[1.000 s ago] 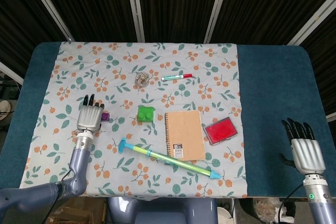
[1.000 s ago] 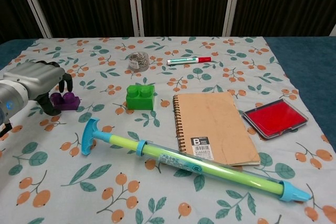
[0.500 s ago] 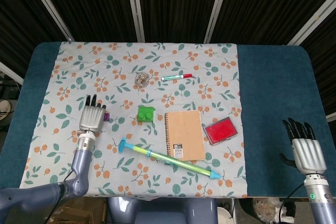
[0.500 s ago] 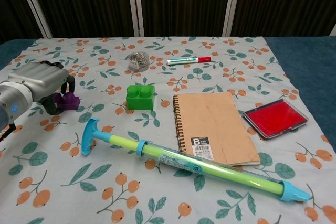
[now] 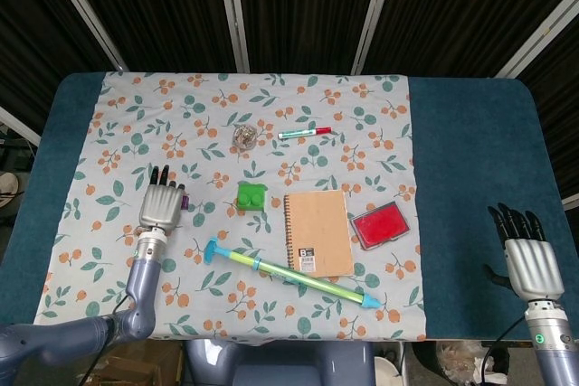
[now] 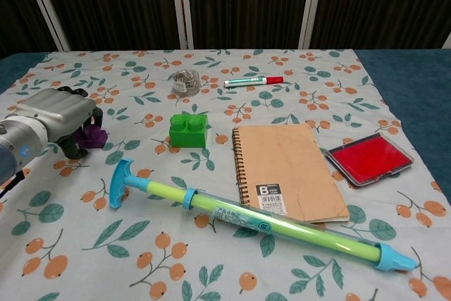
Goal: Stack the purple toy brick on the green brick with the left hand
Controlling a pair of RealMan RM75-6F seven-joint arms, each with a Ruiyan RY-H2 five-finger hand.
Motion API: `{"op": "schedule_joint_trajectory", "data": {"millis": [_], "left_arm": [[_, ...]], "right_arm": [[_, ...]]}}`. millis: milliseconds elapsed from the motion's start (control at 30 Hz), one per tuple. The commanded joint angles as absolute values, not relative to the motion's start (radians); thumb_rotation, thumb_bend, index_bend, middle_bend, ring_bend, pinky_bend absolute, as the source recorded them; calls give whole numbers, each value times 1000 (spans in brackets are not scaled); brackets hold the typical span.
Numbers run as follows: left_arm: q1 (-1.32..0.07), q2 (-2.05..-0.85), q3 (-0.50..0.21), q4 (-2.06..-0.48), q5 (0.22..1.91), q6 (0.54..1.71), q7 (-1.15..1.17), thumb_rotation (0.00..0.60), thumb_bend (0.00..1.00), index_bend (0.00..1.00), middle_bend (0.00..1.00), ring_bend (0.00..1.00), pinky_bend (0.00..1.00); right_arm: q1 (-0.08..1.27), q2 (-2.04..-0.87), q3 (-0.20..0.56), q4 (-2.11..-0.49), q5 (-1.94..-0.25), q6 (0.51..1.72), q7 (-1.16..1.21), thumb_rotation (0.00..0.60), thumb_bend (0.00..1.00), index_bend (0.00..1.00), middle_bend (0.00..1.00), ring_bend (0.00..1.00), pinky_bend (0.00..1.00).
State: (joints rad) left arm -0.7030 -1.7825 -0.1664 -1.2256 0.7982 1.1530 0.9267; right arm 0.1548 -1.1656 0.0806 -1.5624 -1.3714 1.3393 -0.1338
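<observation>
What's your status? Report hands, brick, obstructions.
Left hand over purple brick, fingers around it, grip unconfirmed. Right hand idle, open. Green brick bare, path clear.

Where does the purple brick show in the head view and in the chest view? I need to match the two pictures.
Head view: purple brick, a sliver at the left hand's right edge, left of the green brick.
Chest view: far left, partly behind the left hand.
Shared landmark: the green brick, to its right in both.
</observation>
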Motion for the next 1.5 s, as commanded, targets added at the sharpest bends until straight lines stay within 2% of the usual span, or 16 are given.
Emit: {"op": "schedule_joint_trajectory", "data": {"millis": [33, 433, 700, 833, 1133, 1367, 1500], "left_arm": [[-703, -1784, -165, -1225, 797, 1157, 936, 600, 363, 401, 374, 19, 0], [-703, -1785, -160, -1232, 785, 1167, 980, 600, 394, 478, 401, 35, 0], [-701, -1784, -164, -1242, 777, 1185, 1004, 600, 401, 543, 478, 55, 0], [-698, -1784, -170, -1245, 778, 1192, 997, 600, 401, 523, 511, 78, 0], [-701, -1767, -178, -1272, 802, 1199, 983, 600, 401, 514, 499, 78, 0], [-740, -1698, -236, -1416, 794, 1217, 1031, 600, 401, 519, 501, 78, 0], [-808, -1621, -318, -1599, 722, 1263, 1182, 600, 401, 519, 502, 79, 0]], "right_arm": [[155, -1165, 80, -1562, -1371, 1339, -134, 600, 222, 27, 64, 95, 0], [154, -1162, 81, -1565, -1367, 1337, -131, 600, 223, 29, 64, 95, 0], [155, -1162, 82, -1566, -1364, 1335, -133, 600, 222, 30, 64, 97, 0], [155, -1162, 83, -1567, -1363, 1335, -134, 600, 223, 30, 64, 97, 0], [154, -1162, 82, -1567, -1366, 1338, -132, 600, 223, 30, 64, 97, 0], [153, -1159, 81, -1570, -1369, 1340, -129, 600, 223, 30, 64, 97, 0], [153, -1158, 80, -1572, -1373, 1343, -127, 600, 223, 30, 64, 97, 0]]}}
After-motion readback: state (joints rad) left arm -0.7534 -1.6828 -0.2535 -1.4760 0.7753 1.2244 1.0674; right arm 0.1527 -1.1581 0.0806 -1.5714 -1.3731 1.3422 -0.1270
